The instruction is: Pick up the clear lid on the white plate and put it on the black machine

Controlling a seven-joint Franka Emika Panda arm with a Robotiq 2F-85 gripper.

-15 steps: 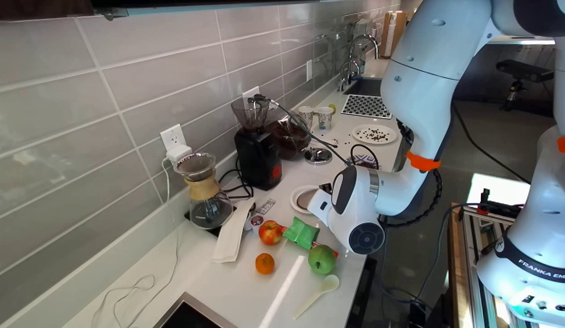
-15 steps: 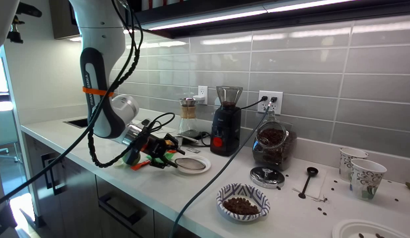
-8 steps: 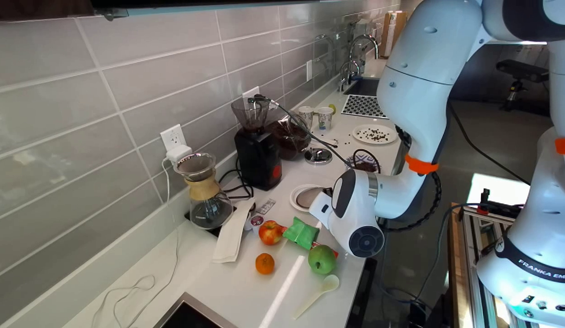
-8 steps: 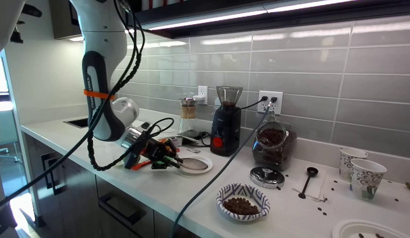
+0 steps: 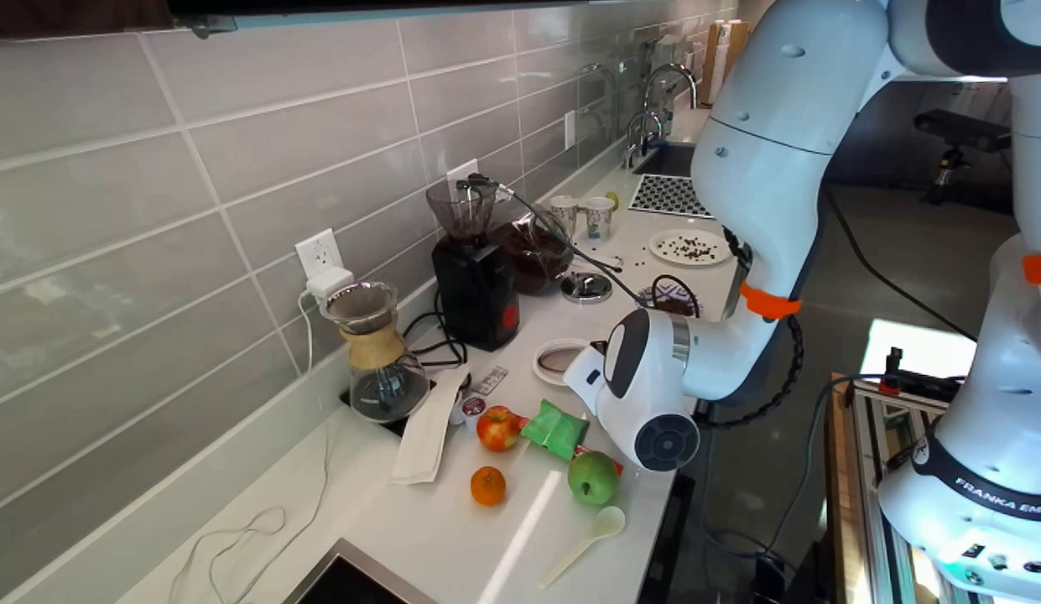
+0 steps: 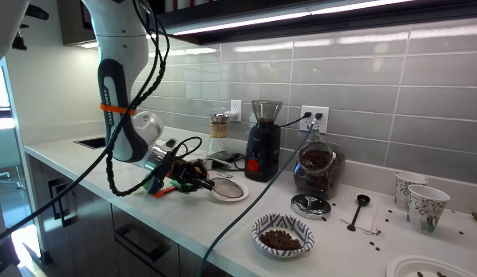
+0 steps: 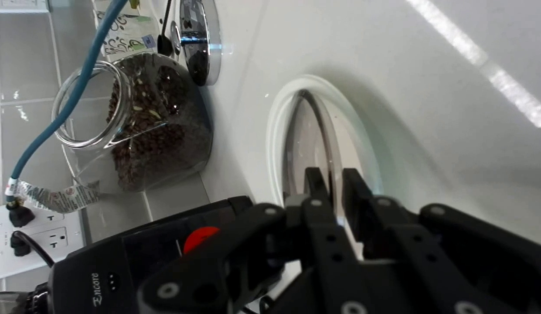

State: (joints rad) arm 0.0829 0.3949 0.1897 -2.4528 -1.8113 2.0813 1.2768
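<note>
The gripper hangs low over the counter, its two fingers drawn close together with the rim of the lid pinched between their tips. The lid itself, clear and greyish, slants over the plate and is narrower than it (whether its lower edge touches the plate, I cannot tell from here).

In an exterior view the machine stands upright, far and to the right of the plate and well apart from the lid, with something brown showing at the bottom of its smoky hopper. To its right a jar of brown beans has its mouth facing the near side, and a chrome cap lies just nearer. A patterned bowl holding more beans sits nearer still, right of the plate, and two paper cups stand well to the right. Left of the machine is a carafe with a wooden collar.

In an exterior view the arm reaches in from the right and hides most of the gripper. On the near side of the plate lie an apple, a green packet just beside it, a green fruit, an orange and, nearest, a pale spoon.
</note>
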